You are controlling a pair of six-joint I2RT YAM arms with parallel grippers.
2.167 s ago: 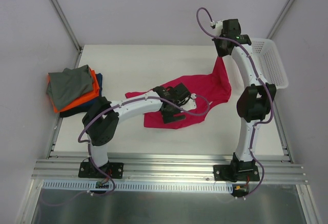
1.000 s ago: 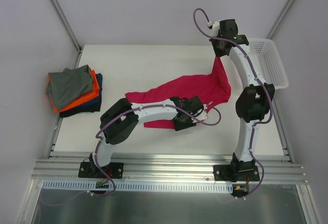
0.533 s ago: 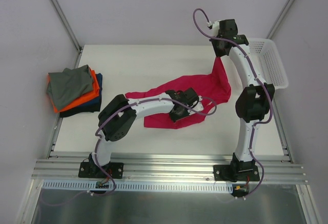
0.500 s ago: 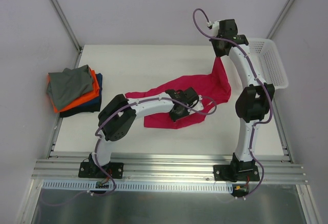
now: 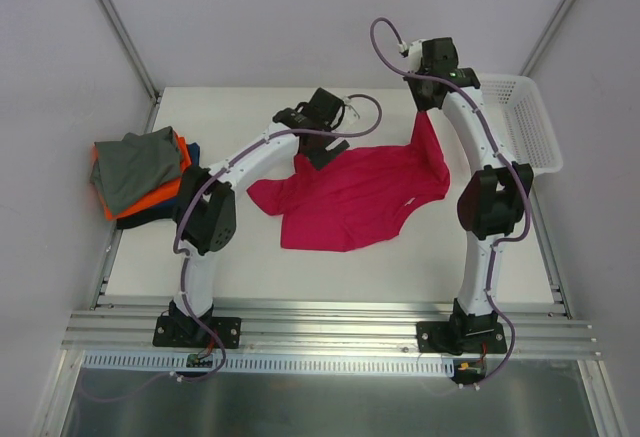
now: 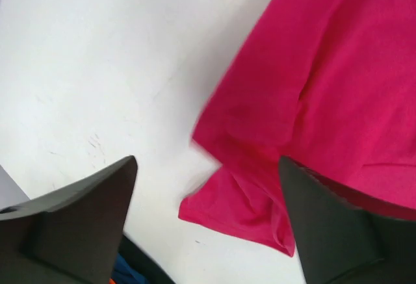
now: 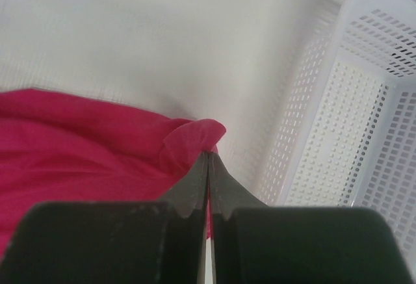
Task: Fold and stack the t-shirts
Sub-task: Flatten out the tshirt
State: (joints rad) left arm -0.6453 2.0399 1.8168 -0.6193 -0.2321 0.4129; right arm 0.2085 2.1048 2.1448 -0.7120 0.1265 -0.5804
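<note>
Overhead, the magenta t-shirt [image 5: 350, 202] lies spread at the middle of the table [image 5: 250, 117], with one corner drawn up toward the upper right by the right gripper [image 5: 428, 107]. The right wrist view shows that grip up close: the jaws are pressed together on a small fold of pink cloth, and the white basket [image 7: 364, 102] is just beside it. From the left wrist, the left gripper [image 6: 208, 164] stands parted with nothing between its fingers, above the shirt's edge. At far left sits the folded stack [image 5: 140, 172], grey over orange and navy.

Pink shirt [image 5: 350, 197] is lying rumpled mid-table, far-right corner hanging raised — grey-orange-navy stack [image 5: 140, 172] is sitting at left edge.
</note>
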